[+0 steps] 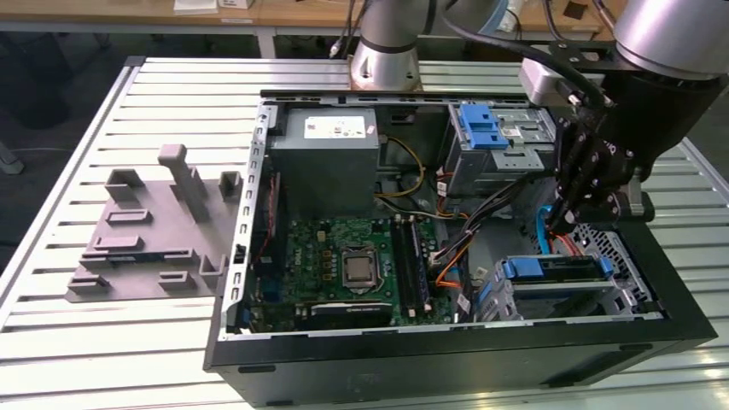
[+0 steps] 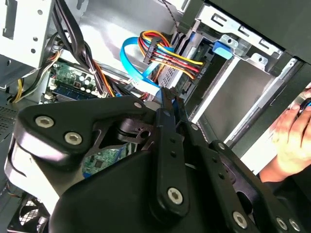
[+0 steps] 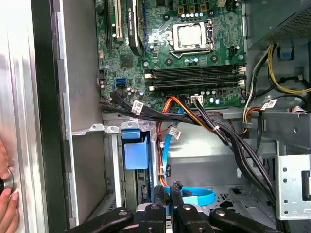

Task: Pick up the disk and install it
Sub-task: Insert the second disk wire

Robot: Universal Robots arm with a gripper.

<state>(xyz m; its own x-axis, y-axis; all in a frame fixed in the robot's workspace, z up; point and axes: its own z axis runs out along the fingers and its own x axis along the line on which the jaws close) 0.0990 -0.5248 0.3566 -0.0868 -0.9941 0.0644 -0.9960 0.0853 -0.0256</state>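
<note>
**Bench** (image 1: 68, 342): slatted metal top, carrying everything listed.

**Fixture** (image 1: 148, 231): grey moulded holder at the exterior view's left, right beside the case.

**Case** (image 1: 456, 363): black computer tower laid on its side with the panel off, so the inside is reachable from above.

**Grey box** (image 1: 330, 162): at the far side of the case, left of centre.

**Board** (image 1: 353, 265): green, just nearer than the grey box.

**Latch** (image 1: 484, 128): blue ridged tab on the far right cage.

**Disk** (image 1: 552, 278): silver slab with a blue frame, lying in the near right cage and apparently slid home. Its blue end faces the board.

**Tool** (image 1: 555, 226): down inside the case at the exterior view's right, just above the disk's cage. In both wrist views the fingertips (image 3: 175, 188) are drawn together on what looks like a blue ribbon cable (image 3: 194, 198).

**Hand** (image 2: 291, 141): a person's, outside the case wall, holding a small round object.
</note>
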